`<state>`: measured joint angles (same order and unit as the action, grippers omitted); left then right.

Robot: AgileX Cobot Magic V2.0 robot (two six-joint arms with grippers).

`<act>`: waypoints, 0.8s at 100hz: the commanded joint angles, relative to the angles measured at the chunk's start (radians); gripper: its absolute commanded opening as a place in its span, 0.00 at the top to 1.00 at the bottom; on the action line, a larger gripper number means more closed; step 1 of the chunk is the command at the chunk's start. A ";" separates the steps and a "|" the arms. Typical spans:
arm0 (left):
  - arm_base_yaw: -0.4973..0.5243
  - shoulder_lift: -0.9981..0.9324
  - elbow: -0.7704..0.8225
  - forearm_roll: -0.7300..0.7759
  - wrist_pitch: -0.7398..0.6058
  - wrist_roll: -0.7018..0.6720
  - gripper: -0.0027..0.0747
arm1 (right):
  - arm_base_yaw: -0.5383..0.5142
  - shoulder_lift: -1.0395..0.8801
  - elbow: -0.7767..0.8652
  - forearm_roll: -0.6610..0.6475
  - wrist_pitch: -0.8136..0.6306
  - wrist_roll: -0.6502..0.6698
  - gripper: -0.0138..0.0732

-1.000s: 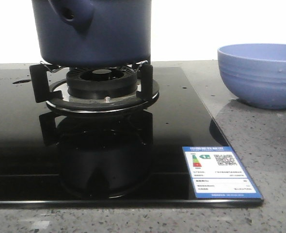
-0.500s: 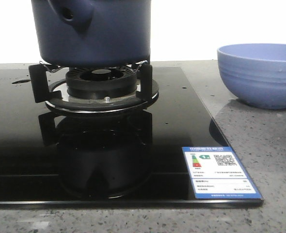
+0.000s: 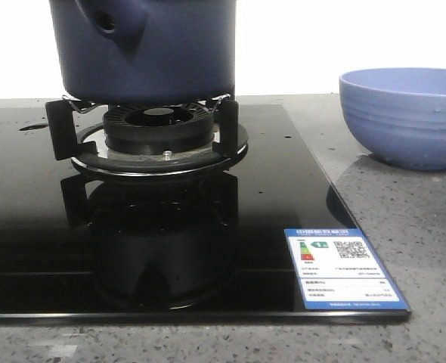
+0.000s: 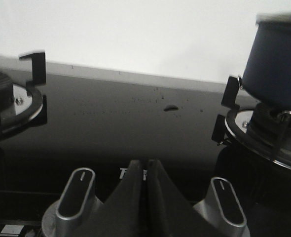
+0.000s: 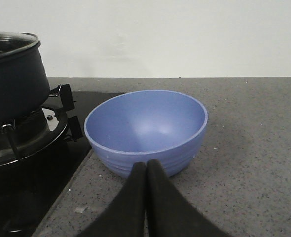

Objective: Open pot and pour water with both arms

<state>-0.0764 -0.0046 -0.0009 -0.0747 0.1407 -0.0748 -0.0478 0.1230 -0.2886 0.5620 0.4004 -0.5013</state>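
The dark navy pot (image 3: 151,49) stands on the burner grate (image 3: 151,140) of the black glass stove, its tubular stub (image 3: 111,23) facing the front camera. It also shows in the left wrist view (image 4: 278,64) and in the right wrist view (image 5: 10,74), where a glass lid rim (image 5: 12,44) lies on top. My left gripper (image 4: 144,165) is shut and empty, low over the stove front between two knobs. My right gripper (image 5: 146,168) is shut and empty, just in front of the periwinkle bowl (image 5: 145,128). Neither gripper shows in the front view.
The empty ribbed bowl (image 3: 404,113) sits on the grey speckled counter right of the stove. A second burner (image 4: 10,98) lies left of the pot. Two silver knobs (image 4: 76,200) (image 4: 227,207) flank the left gripper. An energy label (image 3: 344,266) is on the stove's front right corner.
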 commanded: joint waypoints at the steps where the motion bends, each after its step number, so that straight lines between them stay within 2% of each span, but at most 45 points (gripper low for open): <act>1: -0.009 -0.028 0.036 0.022 -0.072 -0.010 0.99 | -0.003 0.009 -0.025 0.016 -0.068 -0.009 0.91; 80: -0.009 -0.028 0.034 0.038 -0.078 -0.010 0.99 | -0.003 0.009 -0.025 0.016 -0.068 -0.009 0.91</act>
<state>-0.0764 -0.0046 -0.0009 -0.0353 0.1428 -0.0748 -0.0478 0.1230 -0.2886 0.5620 0.4004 -0.5013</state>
